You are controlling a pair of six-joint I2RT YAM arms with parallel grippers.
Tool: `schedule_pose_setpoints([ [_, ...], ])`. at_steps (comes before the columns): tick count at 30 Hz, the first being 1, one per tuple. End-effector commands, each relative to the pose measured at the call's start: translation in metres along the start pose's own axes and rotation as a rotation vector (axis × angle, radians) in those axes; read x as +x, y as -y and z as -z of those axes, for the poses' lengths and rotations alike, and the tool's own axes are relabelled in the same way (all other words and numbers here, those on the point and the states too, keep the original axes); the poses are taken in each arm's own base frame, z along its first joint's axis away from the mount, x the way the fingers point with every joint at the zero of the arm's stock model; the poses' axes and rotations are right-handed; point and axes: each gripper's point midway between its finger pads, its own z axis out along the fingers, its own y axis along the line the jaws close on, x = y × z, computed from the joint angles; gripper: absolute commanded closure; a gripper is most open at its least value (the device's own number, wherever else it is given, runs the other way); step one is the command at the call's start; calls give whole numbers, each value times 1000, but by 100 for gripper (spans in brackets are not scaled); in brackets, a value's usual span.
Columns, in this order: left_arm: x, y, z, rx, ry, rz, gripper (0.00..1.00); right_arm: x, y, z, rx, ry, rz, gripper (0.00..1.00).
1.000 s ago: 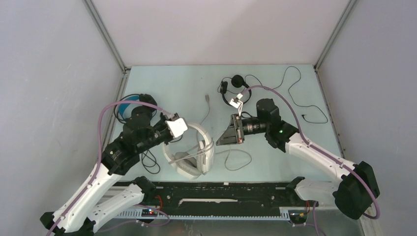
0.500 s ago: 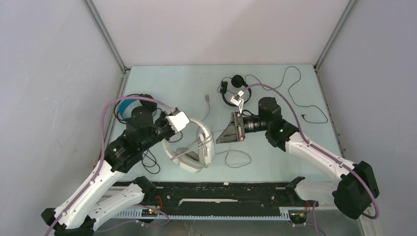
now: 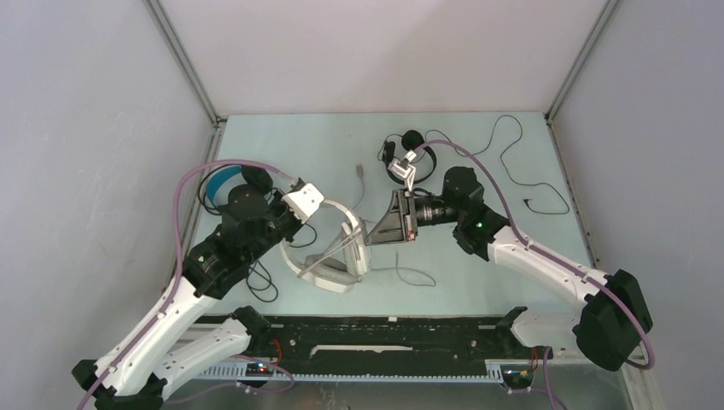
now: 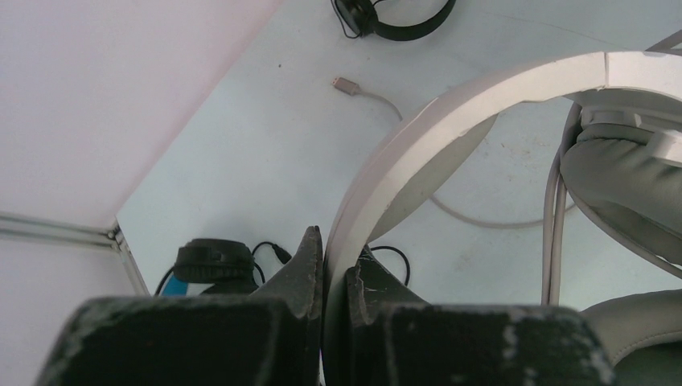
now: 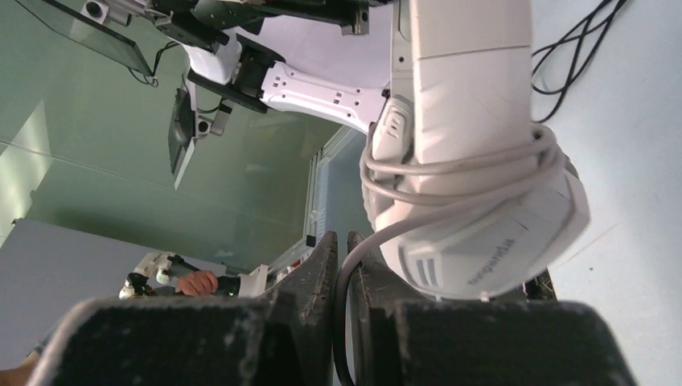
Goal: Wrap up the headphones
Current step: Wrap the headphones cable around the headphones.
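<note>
My left gripper [image 4: 334,257] is shut on the headband [image 4: 450,104] of the large white headphones [image 3: 337,256], which it holds tilted up on edge at the table's middle. Their grey cable [image 5: 458,173] is looped around one white ear cup [image 5: 490,233]. My right gripper [image 5: 343,245] is shut on that cable just beside the cup, and it appears from above as the right gripper [image 3: 369,236]. The cable's plug end [image 3: 361,171] lies on the table behind. The small black on-ear headset [image 3: 408,154] lies at the back. The bulky black headset with blue lining [image 3: 226,184] lies at the left.
The small headset's thin black cable [image 3: 512,162] snakes over the back right of the table. A slack loop of grey cable [image 3: 410,278] rests in front of the right gripper. Black cable [image 3: 260,282] trails near the left arm. Grey walls enclose the table on three sides.
My left gripper has tipped the white headphones up. My right gripper has risen a little beside the ear cup with the cable, and the slack loop on the table has shrunk.
</note>
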Motion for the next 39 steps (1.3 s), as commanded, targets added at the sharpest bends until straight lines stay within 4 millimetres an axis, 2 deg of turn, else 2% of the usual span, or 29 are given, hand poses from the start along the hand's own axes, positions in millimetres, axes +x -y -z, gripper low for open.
schedule_pose_setpoints([
  [1, 0, -26, 6, -150, -50, 117, 100, -27, -50, -11, -94, 26, 163, 88],
  [6, 1, -29, 4, -178, -60, 177, 100, -33, -58, -21, -91, 20, 182, 86],
  [11, -1, -40, 4, -267, -61, 281, 100, -39, -65, -33, -93, 41, 200, 85],
  [19, -6, -46, -8, -351, -71, 494, 100, -37, -55, -46, -85, 39, 198, 83],
  [31, -14, -67, -10, -547, -65, 818, 100, -33, -34, -59, 23, 70, 257, 84],
  [39, -23, -66, -10, -549, -9, 944, 100, -29, -20, -63, 129, 93, 322, 84],
])
